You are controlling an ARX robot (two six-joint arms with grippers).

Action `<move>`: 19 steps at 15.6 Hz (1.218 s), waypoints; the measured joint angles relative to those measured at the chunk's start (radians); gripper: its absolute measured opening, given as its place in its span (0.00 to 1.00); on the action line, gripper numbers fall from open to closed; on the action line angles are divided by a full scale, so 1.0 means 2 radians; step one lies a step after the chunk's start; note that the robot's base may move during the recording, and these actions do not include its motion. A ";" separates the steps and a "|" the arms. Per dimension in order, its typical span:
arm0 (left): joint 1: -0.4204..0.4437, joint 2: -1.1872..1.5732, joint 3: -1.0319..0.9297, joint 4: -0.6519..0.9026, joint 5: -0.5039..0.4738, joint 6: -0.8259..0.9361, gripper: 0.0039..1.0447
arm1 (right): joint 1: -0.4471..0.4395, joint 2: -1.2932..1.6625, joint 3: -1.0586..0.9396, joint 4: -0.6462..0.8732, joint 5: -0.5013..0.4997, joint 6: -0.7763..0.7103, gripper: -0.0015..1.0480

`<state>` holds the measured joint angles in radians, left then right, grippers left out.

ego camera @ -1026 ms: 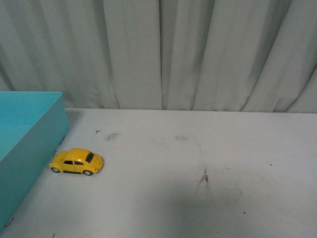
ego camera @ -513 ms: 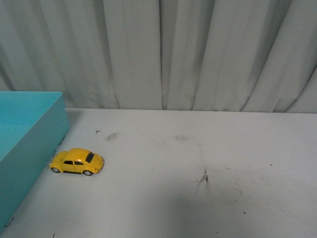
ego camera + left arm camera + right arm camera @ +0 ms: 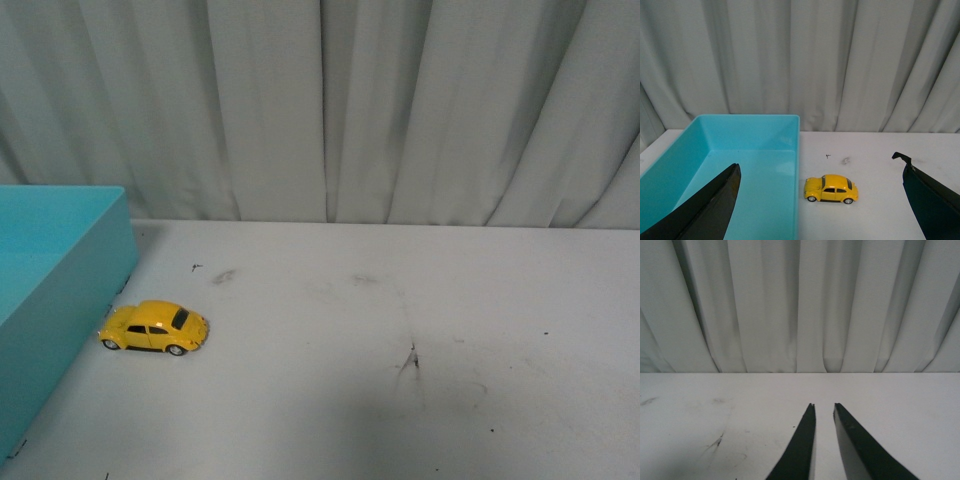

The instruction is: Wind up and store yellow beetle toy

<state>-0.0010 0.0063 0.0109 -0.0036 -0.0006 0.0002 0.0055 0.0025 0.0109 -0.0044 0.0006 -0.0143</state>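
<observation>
The yellow beetle toy (image 3: 154, 328) stands on its wheels on the white table, just right of a turquoise box (image 3: 55, 290). In the left wrist view the yellow beetle toy (image 3: 831, 188) sits beside the box wall (image 3: 797, 165), ahead of my left gripper (image 3: 819, 165), whose black fingers (image 3: 715, 205) are spread wide and open with nothing between them. My right gripper (image 3: 824, 405) is shut, empty, and hovers over bare table far from the toy. Neither arm shows in the front view.
The turquoise box (image 3: 735, 165) is open-topped and shows nothing inside. A grey curtain (image 3: 330, 100) hangs behind the table's far edge. Dark scuff marks (image 3: 411, 360) spot the tabletop near its middle.
</observation>
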 joint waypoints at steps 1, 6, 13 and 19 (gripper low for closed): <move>0.000 0.000 0.000 0.000 0.000 0.000 0.94 | 0.000 0.000 0.000 0.000 0.000 0.000 0.20; 0.000 0.000 0.000 0.000 0.000 0.000 0.94 | 0.000 0.000 0.000 0.000 0.000 0.000 0.77; 0.000 0.000 0.000 0.000 0.000 0.000 0.94 | 0.000 0.000 0.000 0.000 0.000 0.000 0.94; -0.048 0.050 0.035 -0.092 -0.104 -0.052 0.94 | 0.000 0.000 0.000 0.000 0.001 0.000 0.94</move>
<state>-0.0975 0.1059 0.0803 -0.1871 -0.2077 -0.1036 0.0055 0.0025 0.0109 -0.0044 0.0021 -0.0143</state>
